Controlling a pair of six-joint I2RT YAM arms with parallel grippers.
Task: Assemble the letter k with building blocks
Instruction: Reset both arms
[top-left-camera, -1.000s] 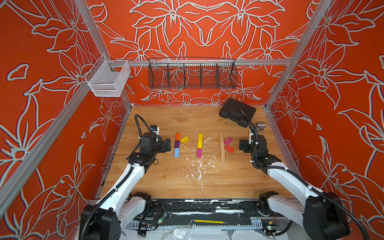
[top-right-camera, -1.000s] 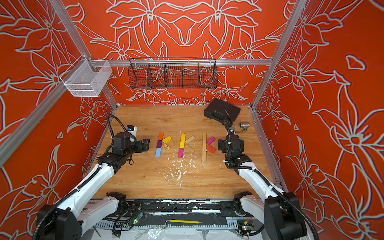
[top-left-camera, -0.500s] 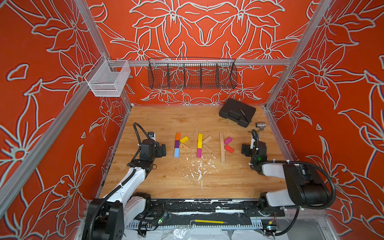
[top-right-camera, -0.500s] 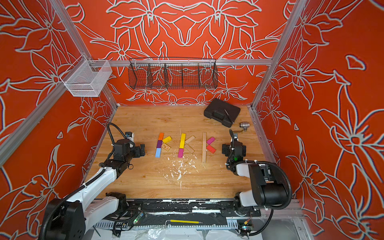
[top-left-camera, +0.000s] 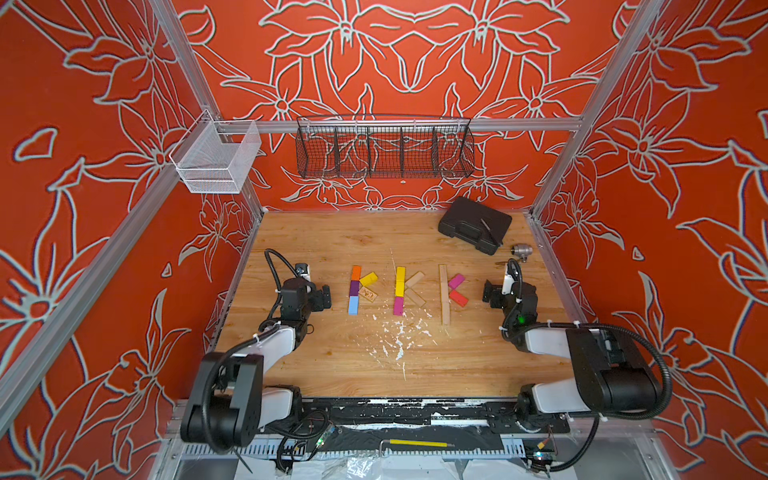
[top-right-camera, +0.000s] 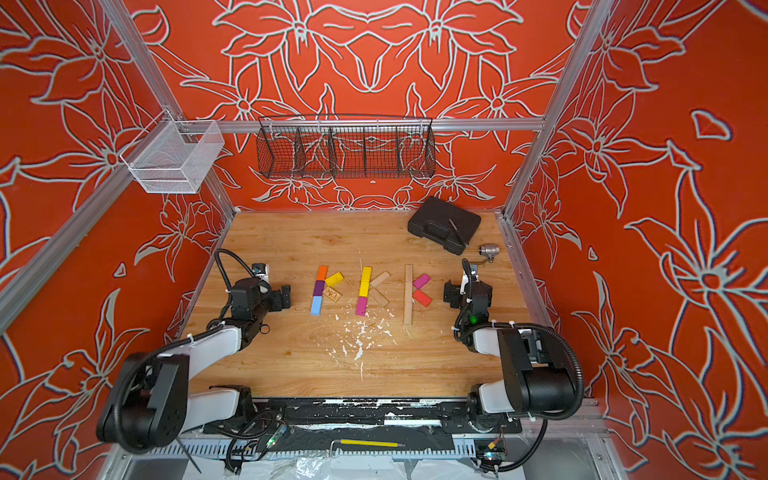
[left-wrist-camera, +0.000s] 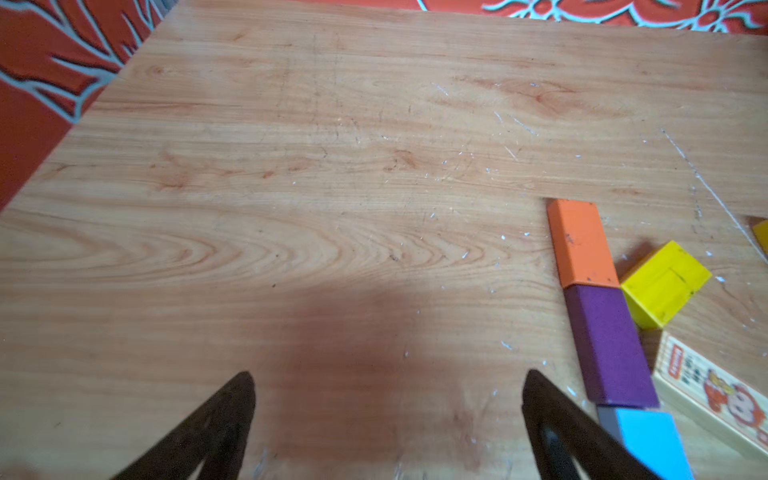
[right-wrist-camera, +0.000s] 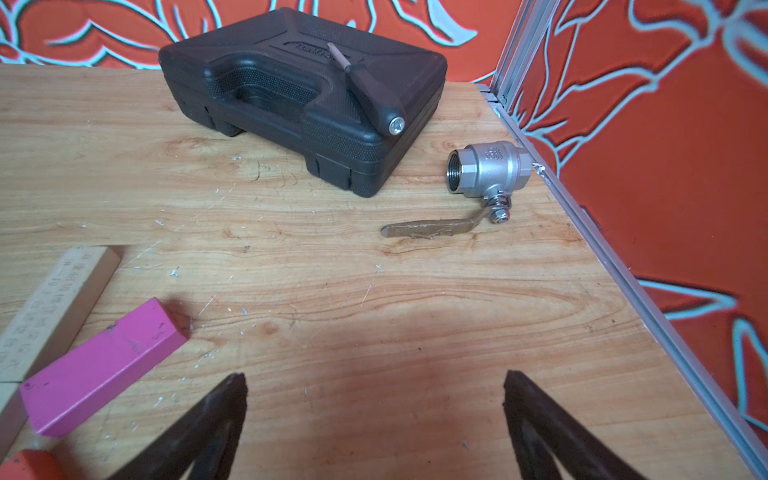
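Left gripper: jaws wide apart, empty, low over bare table just left of the leftmost K. Right gripper: same, spread and holding nothing, just right of the rightmost K. The building blocks all lie flat mid-table as three Ks in a row. Left K: orange block, purple block and light blue block end to end as the spine, yellow block and printed block as the arms. Middle K: yellow-and-magenta spine with two plain wood arms. Right K: long plain wood spine, magenta arm, red arm. No loose blocks visible, so I'd call the assembly done; at most cosmetic squaring of the arms is left. Around: black case at far right with a tool lying on it, silver valve just beside it by the right wall, both well apart from the blocks. White flecks lie on the near side of the Ks. Nothing blocks either arm.
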